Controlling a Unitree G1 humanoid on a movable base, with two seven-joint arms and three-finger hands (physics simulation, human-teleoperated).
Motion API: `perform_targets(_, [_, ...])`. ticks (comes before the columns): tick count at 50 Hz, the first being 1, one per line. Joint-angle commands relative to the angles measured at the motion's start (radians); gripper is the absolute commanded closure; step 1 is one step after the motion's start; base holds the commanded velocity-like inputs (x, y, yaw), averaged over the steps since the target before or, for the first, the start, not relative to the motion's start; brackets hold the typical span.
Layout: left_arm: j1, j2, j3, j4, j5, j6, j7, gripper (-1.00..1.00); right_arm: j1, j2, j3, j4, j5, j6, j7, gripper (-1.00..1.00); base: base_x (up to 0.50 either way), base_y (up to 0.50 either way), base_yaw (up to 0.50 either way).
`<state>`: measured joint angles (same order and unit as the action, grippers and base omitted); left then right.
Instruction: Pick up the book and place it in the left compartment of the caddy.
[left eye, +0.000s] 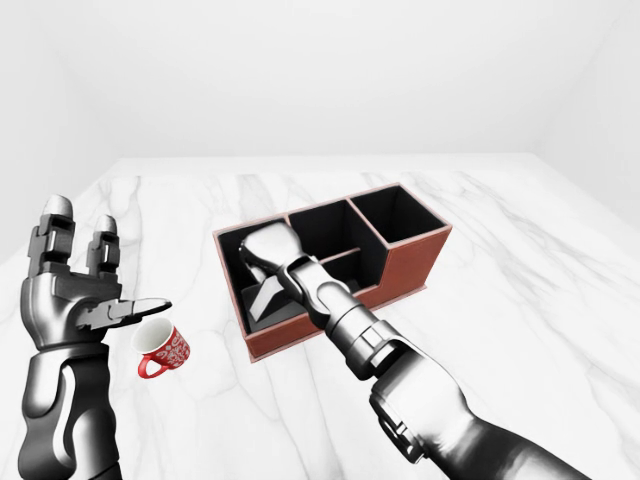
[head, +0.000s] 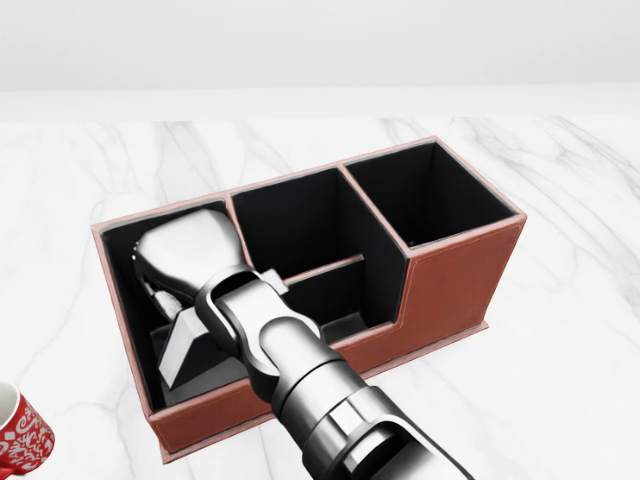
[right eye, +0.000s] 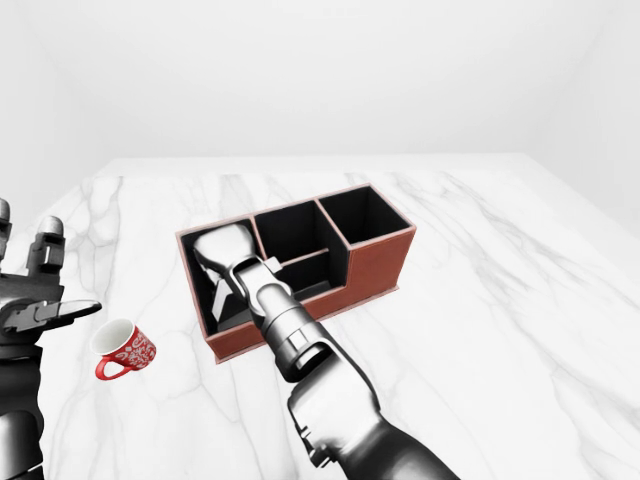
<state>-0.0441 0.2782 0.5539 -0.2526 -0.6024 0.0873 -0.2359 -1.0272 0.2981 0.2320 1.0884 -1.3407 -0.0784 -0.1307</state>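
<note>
A white marble table (left eye: 520, 300) with grey veins fills the lower and middle frame of the left-eye view. Plain white walls (left eye: 320, 70) rise behind it across the top. The light is soft, even and bright.

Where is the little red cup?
In the left-eye view the red cup lies on its side on the marble table, left of the caddy and just under the raised left robot hand.
</note>
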Motion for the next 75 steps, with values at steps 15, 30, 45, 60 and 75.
perform_targets(15, [0.002,0.000,0.004,-0.007,-0.006,0.000,-0.001,-1.00,0.029,0.023,0.010,0.018,-0.071,0.012,-0.069,1.00,0.00,0.00,0.00])
perform_targets(30, [0.003,0.000,0.006,-0.010,-0.011,0.000,-0.001,-1.00,0.054,0.039,0.013,0.007,-0.100,0.022,-0.072,1.00,0.00,0.00,0.00])
perform_targets(45, [0.004,-0.002,0.008,-0.014,-0.009,0.000,-0.003,-1.00,0.074,0.047,0.019,-0.043,-0.102,0.036,-0.042,-1.00,0.00,0.00,0.00])
perform_targets(60, [-0.001,-0.001,-0.001,0.003,-0.003,0.000,-0.003,-1.00,0.356,0.051,0.094,-0.763,-0.137,0.044,0.410,-1.00,0.00,0.00,0.00])
perform_targets(75, [0.002,-0.007,-0.009,-0.002,0.008,0.000,-0.005,-1.00,0.502,0.051,0.146,-1.281,-0.172,0.059,0.737,-1.00,0.00,0.00,0.00])
